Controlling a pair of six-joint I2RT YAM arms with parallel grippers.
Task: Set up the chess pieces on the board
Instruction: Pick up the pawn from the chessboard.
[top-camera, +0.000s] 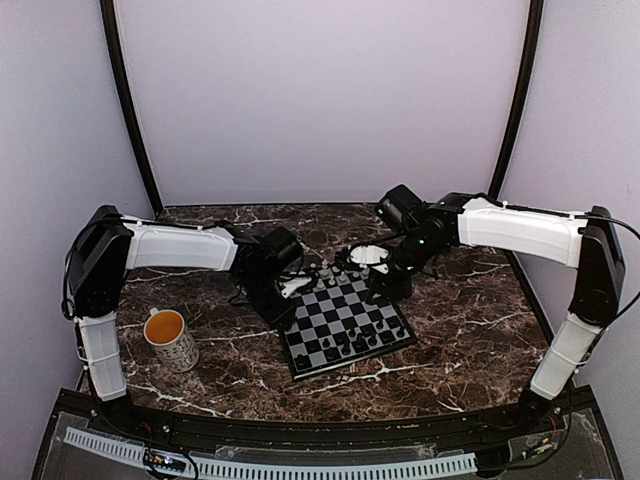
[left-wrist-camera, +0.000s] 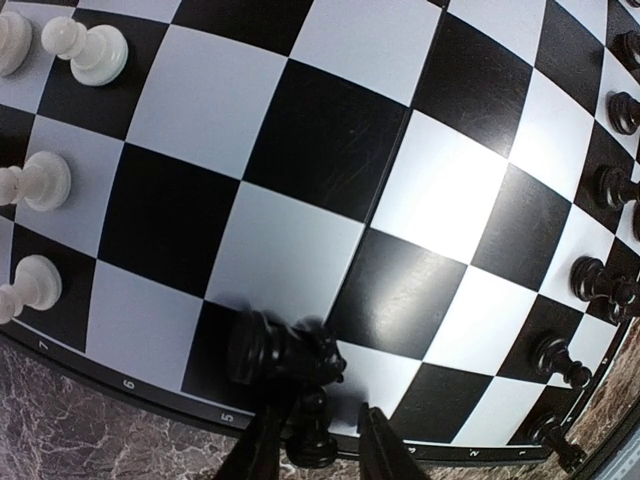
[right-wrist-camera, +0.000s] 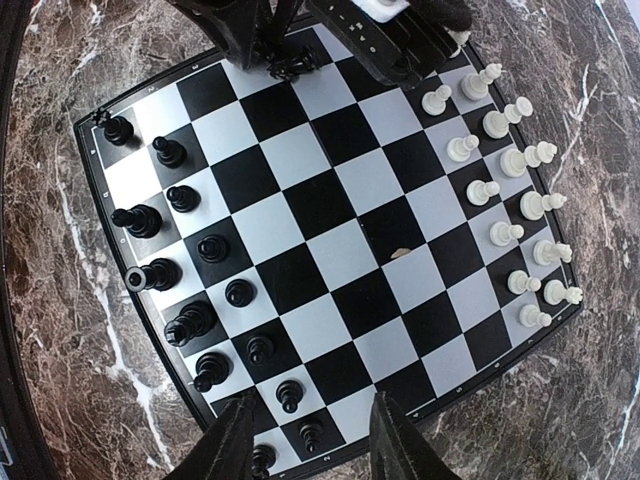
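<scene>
The board (top-camera: 345, 320) sits in the middle, turned crooked to the desk (top-camera: 470, 345) edge. Its far side holds the white pieces (right-wrist-camera: 500, 190), its near side the black pieces (right-wrist-camera: 190, 270); the middle squares lie open. Rim numbers read 7, 6, 5. The left claw (left-wrist-camera: 318, 428) stands loose around a black pawn (left-wrist-camera: 310, 455) at the rim. The right claw (right-wrist-camera: 312, 405) hangs spread, empty, above.

White-shelled left arm (top-camera: 180, 247), matching right arm (top-camera: 520, 230), black joints (top-camera: 95, 262), dark tapered fingers (right-wrist-camera: 225, 440)
</scene>
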